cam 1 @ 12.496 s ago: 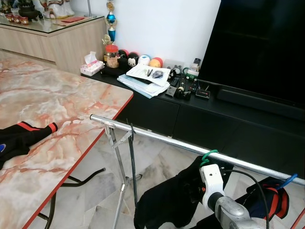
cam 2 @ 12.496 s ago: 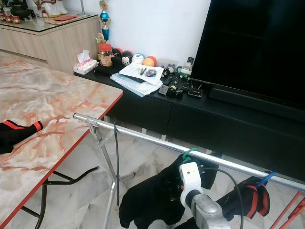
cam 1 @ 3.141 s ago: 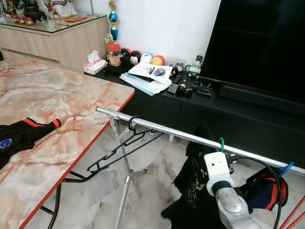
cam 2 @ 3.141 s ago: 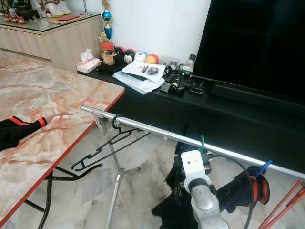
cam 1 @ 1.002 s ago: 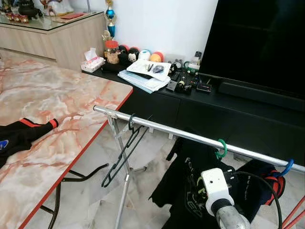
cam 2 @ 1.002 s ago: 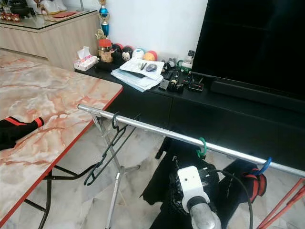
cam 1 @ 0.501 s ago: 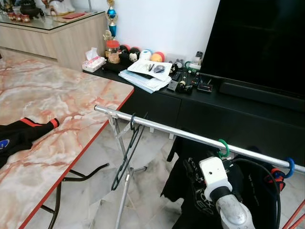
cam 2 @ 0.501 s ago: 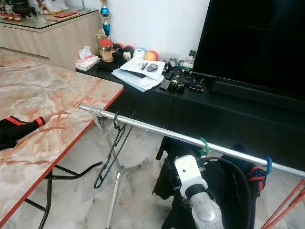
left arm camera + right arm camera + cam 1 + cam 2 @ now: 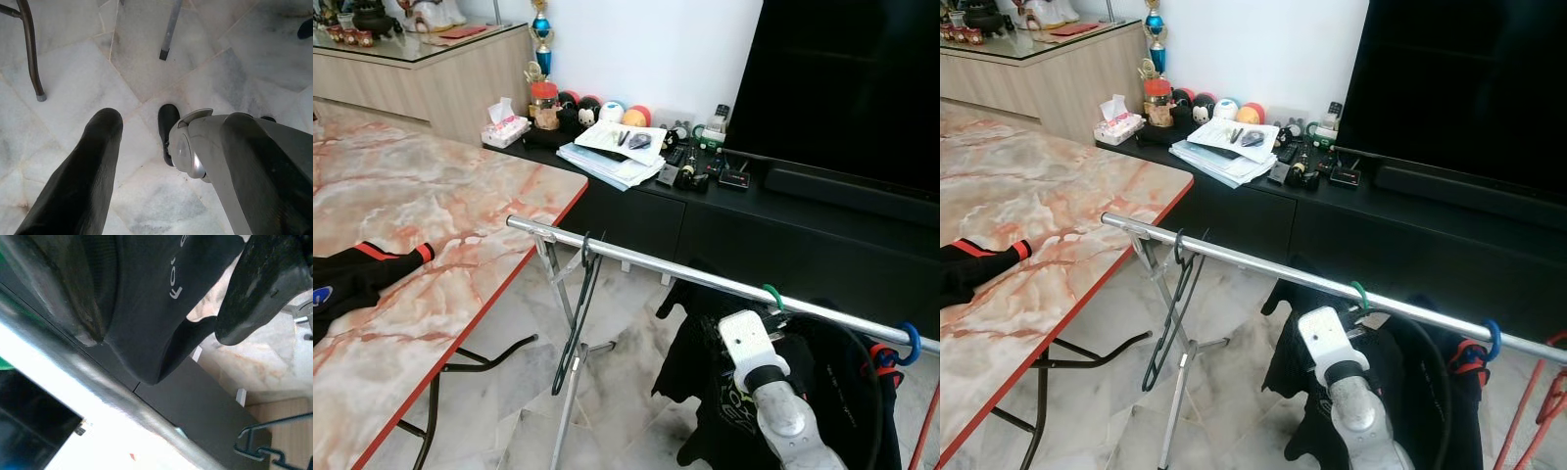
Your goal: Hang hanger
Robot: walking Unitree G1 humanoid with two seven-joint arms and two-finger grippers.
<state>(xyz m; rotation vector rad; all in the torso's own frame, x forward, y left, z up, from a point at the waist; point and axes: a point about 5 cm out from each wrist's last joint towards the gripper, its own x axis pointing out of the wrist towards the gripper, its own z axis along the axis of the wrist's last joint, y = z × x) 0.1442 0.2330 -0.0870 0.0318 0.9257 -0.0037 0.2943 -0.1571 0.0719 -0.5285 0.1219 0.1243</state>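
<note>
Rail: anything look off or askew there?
Mostly fine. The empty black hanger is hooked near the rail's left end but hangs edge-on and tilted, not squared. The black shirt on the green hanger looks bunched beside the right gripper.

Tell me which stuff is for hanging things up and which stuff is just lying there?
For the job:
- rail
- green hanger with black shirt
- empty black hanger
- blue hanger
- right hand

Just lying about:
- tissue box
- papers
- trophy
- TV
- table
</note>
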